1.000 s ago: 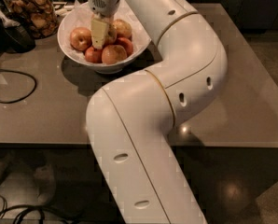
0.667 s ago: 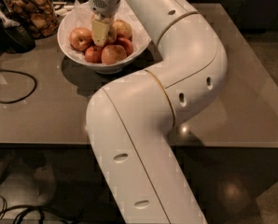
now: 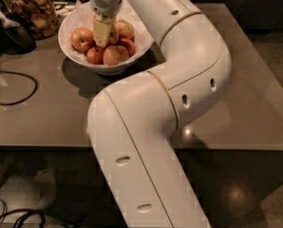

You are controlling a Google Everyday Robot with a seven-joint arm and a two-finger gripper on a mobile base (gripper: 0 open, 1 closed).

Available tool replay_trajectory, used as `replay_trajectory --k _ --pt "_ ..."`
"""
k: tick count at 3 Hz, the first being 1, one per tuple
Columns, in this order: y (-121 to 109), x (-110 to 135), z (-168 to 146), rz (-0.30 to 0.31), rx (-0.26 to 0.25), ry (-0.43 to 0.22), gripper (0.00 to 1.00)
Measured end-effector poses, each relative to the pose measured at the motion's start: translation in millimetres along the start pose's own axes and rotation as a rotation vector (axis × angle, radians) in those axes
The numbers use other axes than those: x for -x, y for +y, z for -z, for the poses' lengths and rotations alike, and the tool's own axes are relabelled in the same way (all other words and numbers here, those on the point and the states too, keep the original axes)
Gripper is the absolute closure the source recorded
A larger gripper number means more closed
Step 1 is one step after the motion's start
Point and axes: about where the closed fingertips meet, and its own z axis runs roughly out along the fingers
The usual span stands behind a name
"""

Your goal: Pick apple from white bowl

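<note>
One camera, close above the arm (image 3: 179, 84), looks steeply down toward the far left corner of the surface (image 3: 255, 89), where the tool (image 3: 102, 38) dips into the white bowl (image 3: 108, 69).

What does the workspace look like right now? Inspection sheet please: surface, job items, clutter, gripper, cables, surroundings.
Surface: glossy grey-brown table with light reflections.
Job's things: white bowl, paper-lined, at the table's far left; several red and yellow-red apples piled in it.
Clutter: glass jar of brown snacks left of the bowl; dark object in front of the jar.
Gripper: gripper is down in the bowl, over the middle of the pile.
Cables: black cable looped on the table at left; more cable on the floor, bottom left.
Surroundings: dark floor; white arm crosses over the table.
</note>
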Motion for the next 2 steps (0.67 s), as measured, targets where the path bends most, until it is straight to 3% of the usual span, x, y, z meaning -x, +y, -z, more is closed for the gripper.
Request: replay_trajectory --k 2 --pt "-6 -12 64 -0.050 -0.049 -0.143 1.00"
